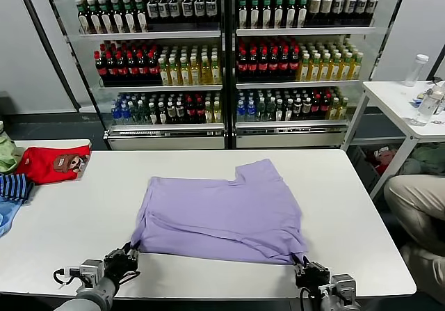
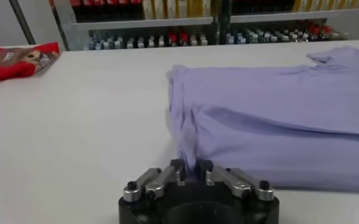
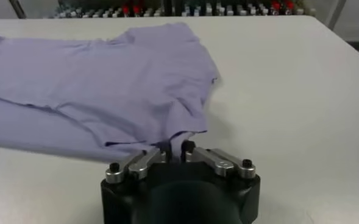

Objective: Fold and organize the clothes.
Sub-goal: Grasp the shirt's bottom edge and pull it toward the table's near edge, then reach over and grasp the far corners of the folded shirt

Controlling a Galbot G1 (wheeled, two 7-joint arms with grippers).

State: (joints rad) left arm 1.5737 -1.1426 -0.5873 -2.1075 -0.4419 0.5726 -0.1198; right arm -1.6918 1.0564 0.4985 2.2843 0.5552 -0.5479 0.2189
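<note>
White table [image 1: 83,234] bears the lavender T-shirt [image 1: 222,213] before drink shelves [image 1: 222,60].

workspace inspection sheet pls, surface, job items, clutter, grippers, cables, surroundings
surface: white table, bare around the shirt.
job's things: lavender T-shirt lying partly folded at the table's middle, print not visible.
clutter: red garment with a bear print and striped garment at the robot's far left edge.
grippers: left gripper shut on the shirt's near left corner; right gripper shut on its near right corner, both at the near table edge.
cables: black cable looped by the left wrist.
surroundings: drink shelves behind; side table with bottles to the right; a person's leg at the right edge.
</note>
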